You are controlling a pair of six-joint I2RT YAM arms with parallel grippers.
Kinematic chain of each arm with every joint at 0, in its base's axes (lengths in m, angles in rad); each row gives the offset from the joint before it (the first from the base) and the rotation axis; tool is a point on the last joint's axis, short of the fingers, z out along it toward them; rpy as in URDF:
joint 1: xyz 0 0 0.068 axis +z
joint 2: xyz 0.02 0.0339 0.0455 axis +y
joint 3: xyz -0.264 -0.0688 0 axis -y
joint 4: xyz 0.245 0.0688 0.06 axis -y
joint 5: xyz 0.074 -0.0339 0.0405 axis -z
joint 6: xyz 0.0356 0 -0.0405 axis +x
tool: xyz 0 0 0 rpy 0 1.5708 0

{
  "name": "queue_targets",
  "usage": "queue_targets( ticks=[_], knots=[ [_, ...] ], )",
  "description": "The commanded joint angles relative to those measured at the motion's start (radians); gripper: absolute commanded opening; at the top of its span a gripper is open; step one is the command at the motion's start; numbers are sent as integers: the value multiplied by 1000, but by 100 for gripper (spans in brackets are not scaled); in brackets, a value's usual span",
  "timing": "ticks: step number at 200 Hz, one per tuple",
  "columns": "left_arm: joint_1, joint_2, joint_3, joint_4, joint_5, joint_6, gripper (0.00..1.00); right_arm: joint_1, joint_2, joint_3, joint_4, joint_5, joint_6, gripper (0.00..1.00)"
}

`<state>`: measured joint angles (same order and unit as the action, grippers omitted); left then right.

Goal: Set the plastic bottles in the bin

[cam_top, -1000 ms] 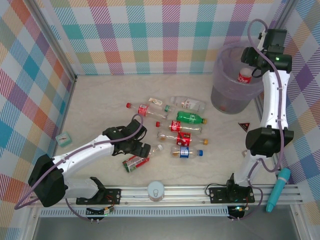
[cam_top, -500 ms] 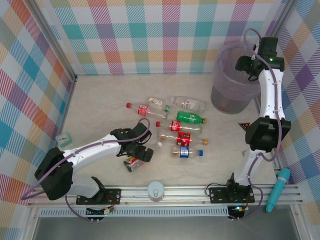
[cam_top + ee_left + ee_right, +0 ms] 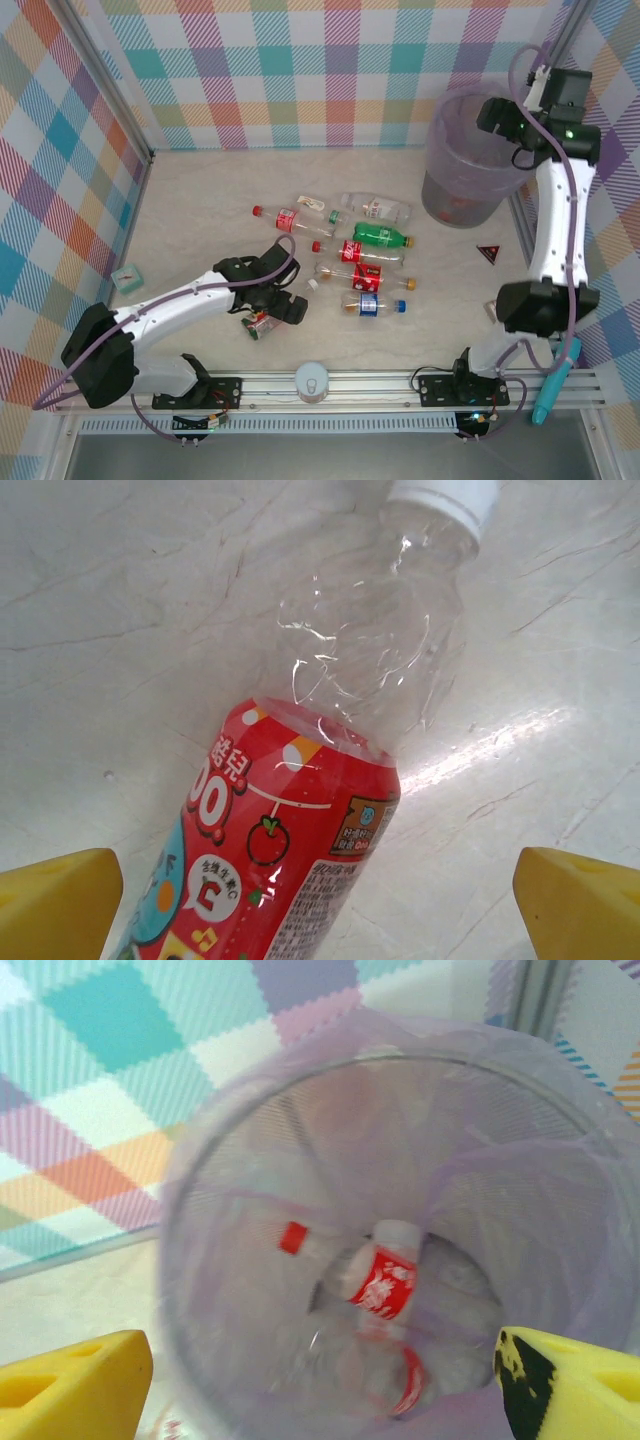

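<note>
Left gripper (image 3: pixel 276 305) is held with its fingers spread wide, low over a clear plastic bottle with a red label and white cap (image 3: pixel 260 323) that lies at 7 o'clock of the loose bottles (image 3: pixel 352 252) in the middle of the table. In the left wrist view the left gripper (image 3: pixel 320 900) is seen astride that bottle (image 3: pixel 290 850), the yellow fingertips (image 3: pixel 58 902) well apart from the label on both sides, a gap that is hidden from above by the arm.

The right gripper (image 3: pixel 500 117) is held over the round translucent grey-purple bin (image 3: pixel 455 200) at 2 o'clock of the table. From its wrist camera the right gripper (image 3: pixel 320 1390) is shown spread with nothing between the fingers, and the inside of the bin (image 3: pixel 205 1150) is revealed: a red-labelled bottle (image 3: pixel 383 1282) and others lie at the bottom.

A pale marbled tabletop (image 3: pixel 200 200) is enclosed by pastel checked walls (image 3: pixel 300 70); a small teal cube (image 3: pixel 127 277) rests at 9 o'clock.

A second ago a red-labelled bottle was pinched by the right gripper above the bin; it has been dropped. The left gripper has been moved towards 6 o'clock, over its bottle.
</note>
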<state>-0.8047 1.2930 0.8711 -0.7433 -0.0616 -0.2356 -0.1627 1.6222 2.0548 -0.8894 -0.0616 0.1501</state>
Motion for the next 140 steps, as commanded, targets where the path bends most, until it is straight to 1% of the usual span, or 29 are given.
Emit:
queue_targets(
  ticks=[1,16,33,56,72,107,140],
  knots=[
    [-9,18,33,-89,-22,20,100,29,-128,-114,52,-163,55,90],
    [-7,40,32,-81,14,28,100,41,-197,-200,63,-244,73,91],
    [-7,87,50,-109,2,12,100,43,-280,-313,80,-329,89,92],
    [-10,138,56,-120,32,-20,100,45,-398,-468,108,-390,106,93],
    [-8,165,42,-103,32,-41,100,44,-467,-562,115,-431,116,93],
    [-9,223,24,-40,23,-64,100,45,-568,-716,130,-545,143,94],
    [-9,273,34,-10,19,-53,91,45,-609,-813,127,-606,147,94]
  ],
)
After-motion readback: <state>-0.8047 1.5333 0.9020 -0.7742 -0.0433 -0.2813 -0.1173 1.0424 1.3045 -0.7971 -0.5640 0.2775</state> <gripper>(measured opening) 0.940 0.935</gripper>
